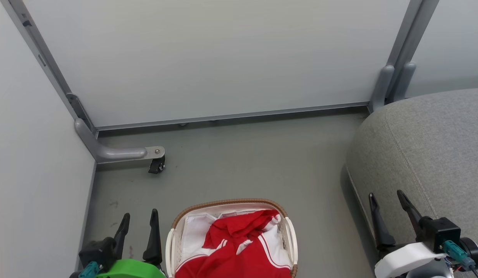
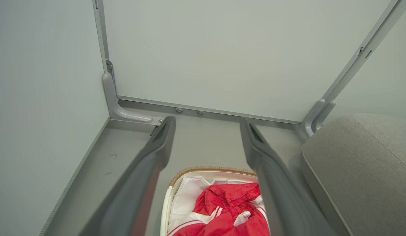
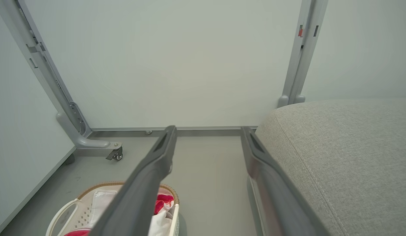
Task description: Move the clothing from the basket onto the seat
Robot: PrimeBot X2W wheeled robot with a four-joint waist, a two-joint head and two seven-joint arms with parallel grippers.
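**Occluded and Cropped Items**

Head view: the bottom edge crops the near part of the basket [image 1: 231, 201] and the clothing [image 1: 239, 247]; the right edge crops the seat [image 1: 428, 154]. Garment count: cannot tell, cloth bunched. Left wrist view: one finger [image 2: 278, 190] of the left gripper [image 2: 207, 120] covers one basket side. Right wrist view: one right gripper [image 3: 208, 129] finger hides most clothing.

Crumpled red, white-striped clothing [image 1: 239, 243] heaped in white-lined, brown-rimmed oval laundry basket [image 1: 231, 202] on the floor [image 1: 262, 162], apart from grey woven sofa seat [image 1: 436, 154] at right.

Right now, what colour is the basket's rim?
Woven brown, running round the basket; it shows best in the head view.
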